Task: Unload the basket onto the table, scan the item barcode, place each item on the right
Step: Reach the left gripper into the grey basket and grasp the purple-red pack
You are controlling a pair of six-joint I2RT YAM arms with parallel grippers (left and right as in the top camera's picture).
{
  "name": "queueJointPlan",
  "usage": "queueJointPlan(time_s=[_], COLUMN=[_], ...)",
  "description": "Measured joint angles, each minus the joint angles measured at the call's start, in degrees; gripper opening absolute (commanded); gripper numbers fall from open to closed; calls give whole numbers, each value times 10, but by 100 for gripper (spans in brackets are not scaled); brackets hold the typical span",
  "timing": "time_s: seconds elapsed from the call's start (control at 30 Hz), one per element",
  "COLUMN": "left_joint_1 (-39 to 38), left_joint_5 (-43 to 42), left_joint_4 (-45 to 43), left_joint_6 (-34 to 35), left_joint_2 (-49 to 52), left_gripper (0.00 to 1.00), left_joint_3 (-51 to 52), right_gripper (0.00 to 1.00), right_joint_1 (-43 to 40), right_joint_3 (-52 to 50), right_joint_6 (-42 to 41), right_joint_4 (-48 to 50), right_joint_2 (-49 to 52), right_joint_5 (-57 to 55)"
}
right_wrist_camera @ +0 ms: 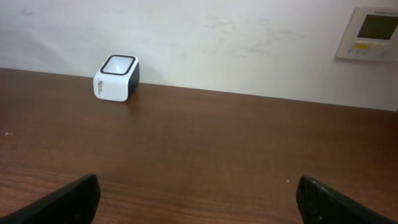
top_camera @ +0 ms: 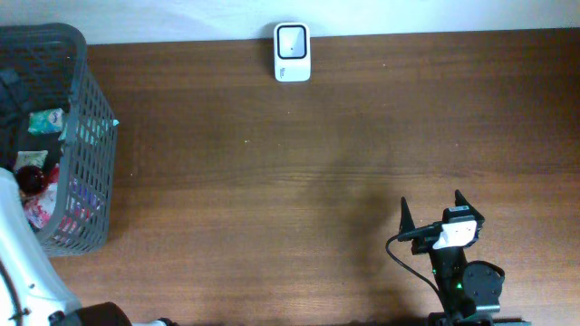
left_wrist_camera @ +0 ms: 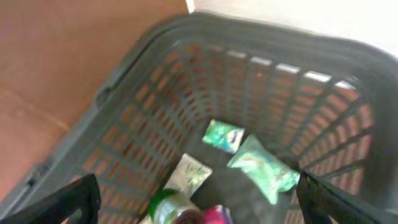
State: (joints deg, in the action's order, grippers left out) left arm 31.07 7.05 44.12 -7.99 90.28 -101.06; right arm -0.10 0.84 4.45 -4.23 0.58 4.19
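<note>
Overhead: basket (top_camera: pixel 98 154) at table (top_camera: pixel 317 181) left edge, scanner (top_camera: pixel 292 52) at far edge.

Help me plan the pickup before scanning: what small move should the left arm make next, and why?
Probably lower the left gripper into the basket toward the green packet. Its jaws stand open and empty above the basket, the packet lies exposed on the basket floor, and no item is at the scanner on the far edge of the table yet.

Basket (top_camera: pixel 91 154) cut off at left edge overhead. Left wrist view blurred; I cannot read packets (left_wrist_camera: pixel 261 165). Green item (left_wrist_camera: pixel 169 208) cut by bottom edge, unidentified.
</note>
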Motion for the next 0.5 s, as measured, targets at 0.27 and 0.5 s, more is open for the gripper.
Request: queueJointPlan(time_s=[0.27,0.5], left_joint_1=[13,33], left_joint_5=[3,-11], left_joint_4=[33,25], left_joint_6=[5,16], left_joint_2=[55,58], left_gripper=[99,99], left_joint_3=[0,0], right_gripper=[99,99], right_joint_1=[0,0], right_joint_3=[0,0], right_joint_6=[0,0], right_joint_4=[0,0], right_joint_2=[0,0], right_joint_5=[0,0])
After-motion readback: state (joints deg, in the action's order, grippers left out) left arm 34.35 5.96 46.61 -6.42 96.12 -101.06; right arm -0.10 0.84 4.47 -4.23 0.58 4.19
